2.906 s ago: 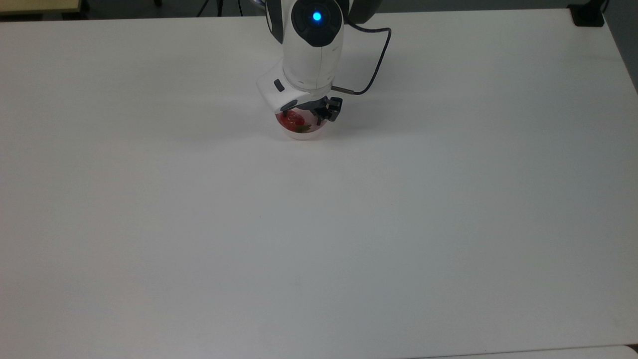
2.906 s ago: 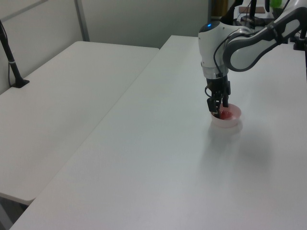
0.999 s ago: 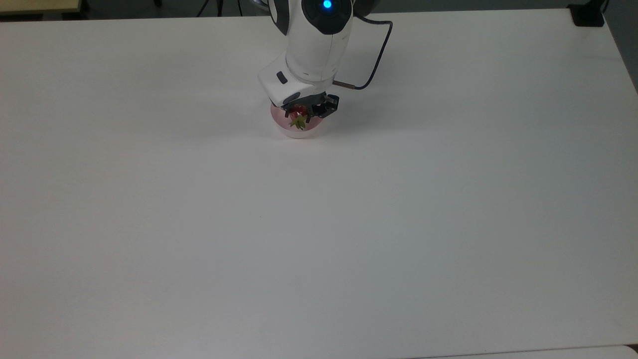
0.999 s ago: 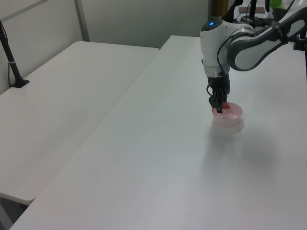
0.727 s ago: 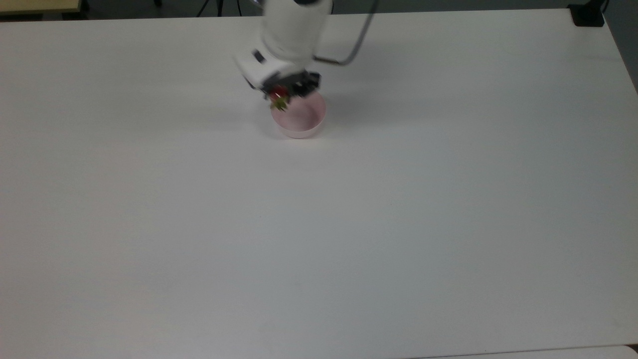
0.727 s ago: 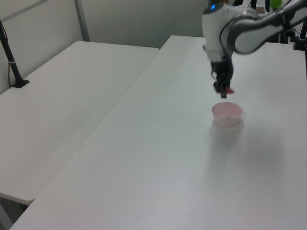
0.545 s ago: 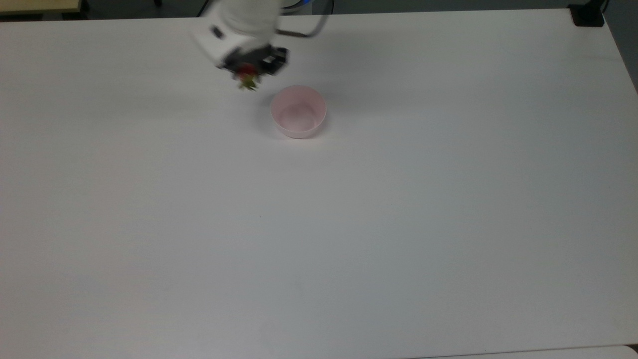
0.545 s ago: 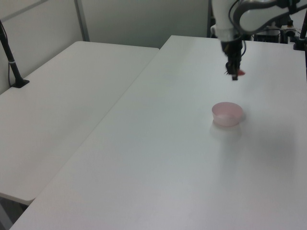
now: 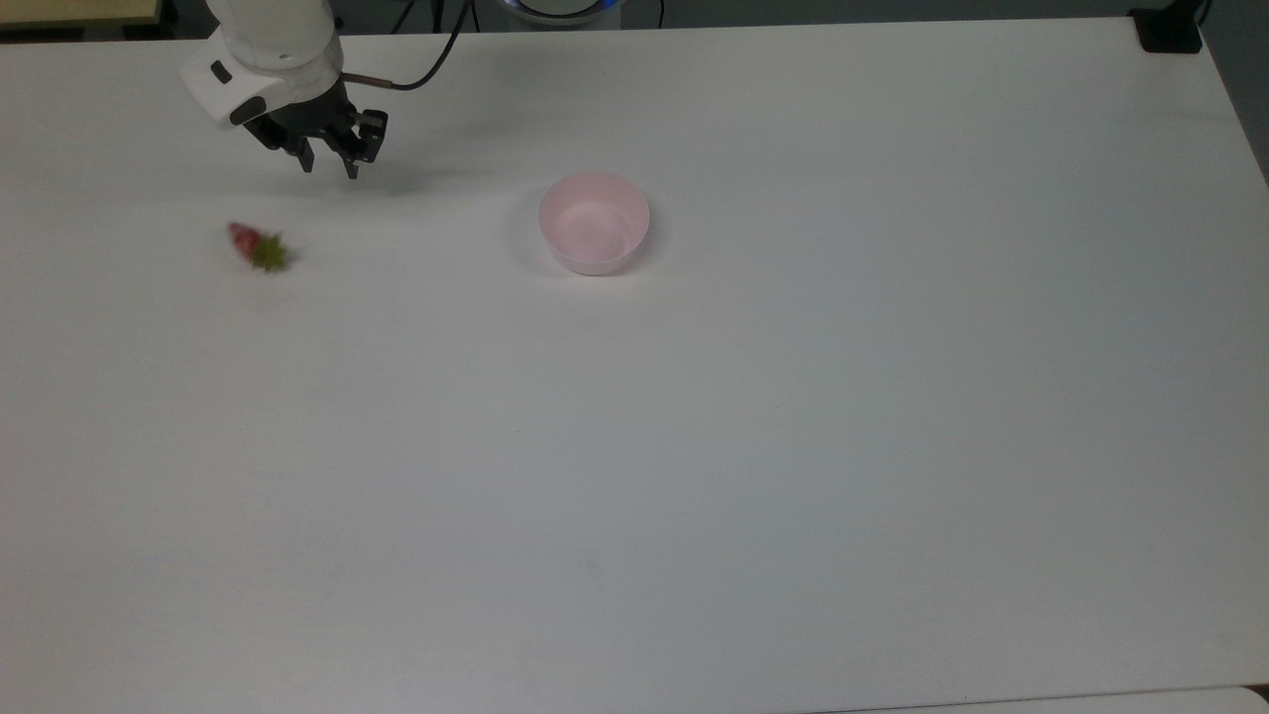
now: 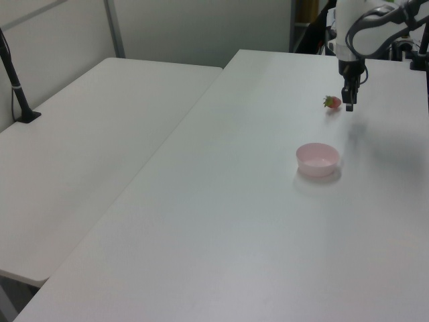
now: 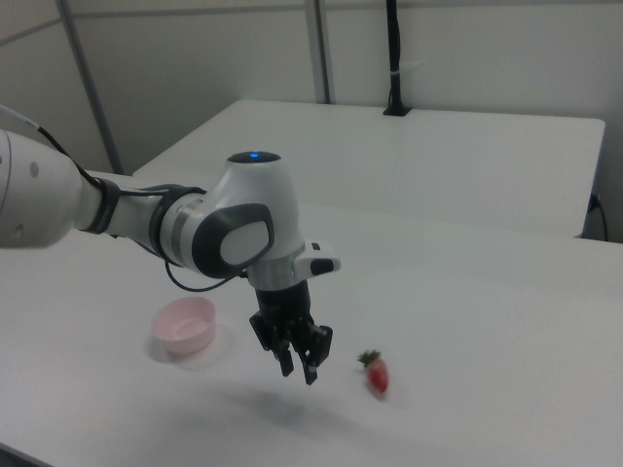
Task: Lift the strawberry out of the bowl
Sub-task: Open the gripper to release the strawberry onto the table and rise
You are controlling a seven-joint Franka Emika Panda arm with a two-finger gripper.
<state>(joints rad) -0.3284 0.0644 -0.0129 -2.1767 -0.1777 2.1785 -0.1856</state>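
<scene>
A: Red and glossy, the strawberry [image 9: 256,246] sits out on the worktop [image 9: 694,446], well apart from the bowl [image 9: 594,222] and toward the top view's left. Its outline is a little smeared, so I can't tell whether it is resting or on the move. How do you think it handles?

B: Light, I'd say, and small next to the bowl. The skin looks slick and the body tapers, so a squeeze near the tip would likely squirt it out. I'd take it across the widest part of the red flesh, just below the green cap, not by the leaves, which look too flimsy to hold.

A: Soft or stiff?

B: Can't tell; it looks smooth enough to be a model fruit. Either way a gentle pinch should do, since there is little weight to carry.

A: And the hand [image 9: 327,164]?

B: It hangs above the worktop near the strawberry, fingers pointing down with a clear gap between them, and nothing in that gap. In the right view the hand [image 11: 297,365] is just beside the strawberry [image 11: 375,371], not touching it.

A: What's in the bowl?

B: Nothing that I can see. The top view looks straight into it and shows only bare pink floor and wall. In the left view the bowl [image 10: 318,159] stands upright, with the strawberry [image 10: 332,102] lying beyond it
</scene>
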